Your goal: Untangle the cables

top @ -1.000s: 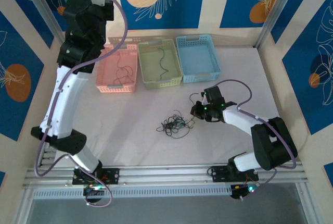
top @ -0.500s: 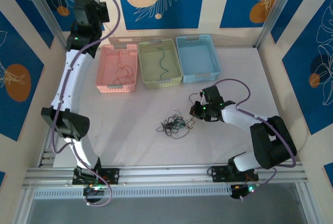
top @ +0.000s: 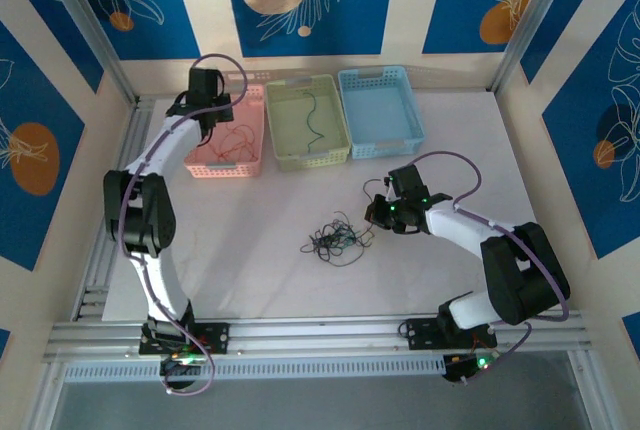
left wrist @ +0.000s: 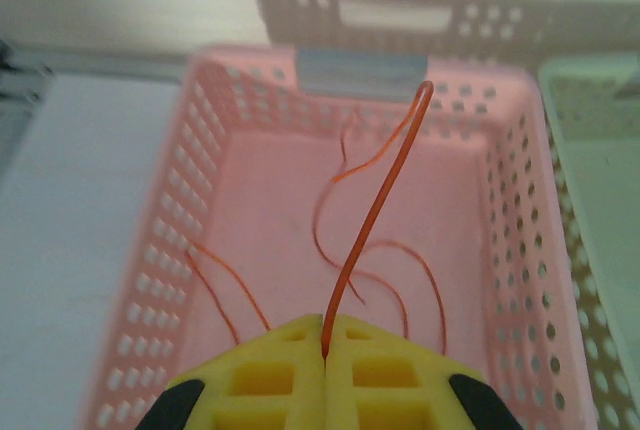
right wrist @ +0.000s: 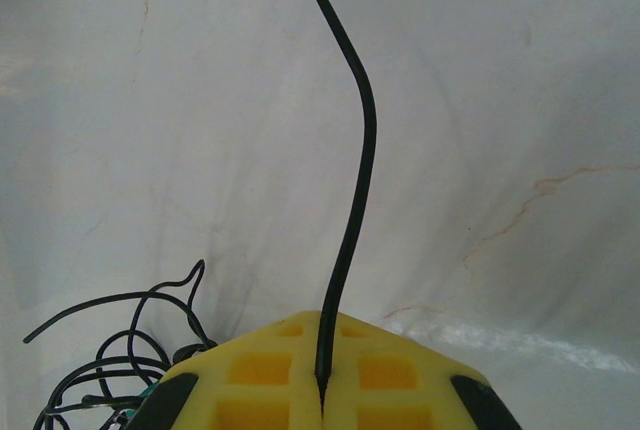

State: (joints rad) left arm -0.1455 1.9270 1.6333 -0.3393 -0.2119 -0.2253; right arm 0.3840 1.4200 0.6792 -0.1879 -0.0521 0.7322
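The cables form a dark tangle on the white table, mid-centre; part of it shows at the lower left of the right wrist view. My right gripper sits just right of the tangle, shut on a black cable that rises from its jaws. My left gripper hangs over the pink basket, shut on a red cable that arcs upward. Other red strands lie loose in that basket.
A green basket with a dark strand stands next to the pink one, and a blue basket stands right of it. Frame posts and patterned walls close in the table on three sides.
My left arm has swung down from high at the back left until its gripper is over the pink basket. The right arm and the tangle have stayed put.
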